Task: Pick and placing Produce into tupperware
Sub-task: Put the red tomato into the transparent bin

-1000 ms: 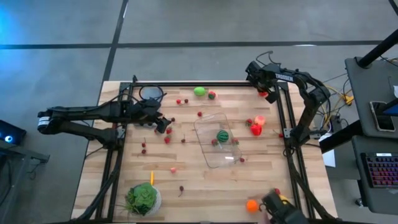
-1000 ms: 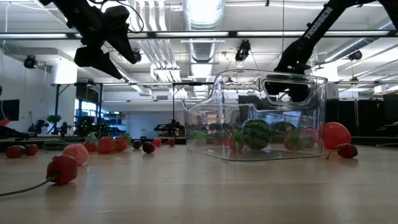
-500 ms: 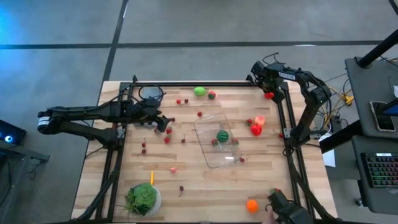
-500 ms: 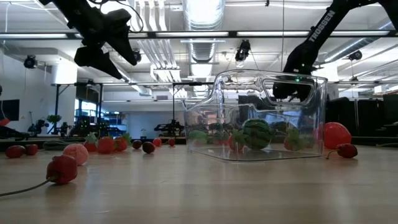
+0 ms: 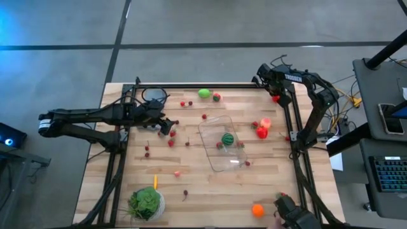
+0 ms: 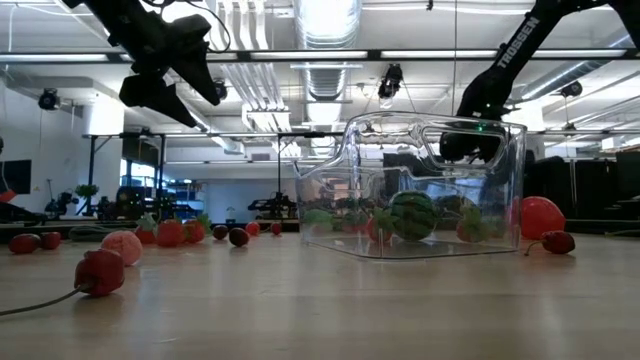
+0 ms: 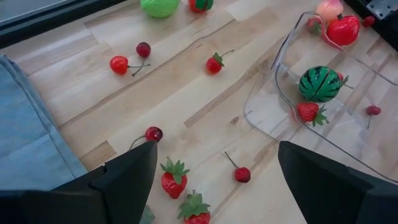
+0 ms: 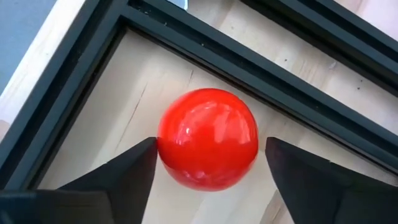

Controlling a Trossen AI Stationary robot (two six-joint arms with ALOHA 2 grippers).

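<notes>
Right gripper (image 8: pixel 208 163) at the table's far right corner, fingers closing around a red ball (image 8: pixel 208 138); left gripper (image 7: pixel 214 180) open above scattered berries; tupperware (image 5: pixel 224 142) mid-table, holding the melon (image 5: pixel 227 138)

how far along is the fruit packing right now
Early stage. Done: the tupperware holds the striped melon and a strawberry. In hand: the right gripper brackets a red ball fruit in the table's far right corner, its fingers beside it. Left: most berries lie scattered, including strawberries beneath the open left gripper, plus the orange.
</notes>
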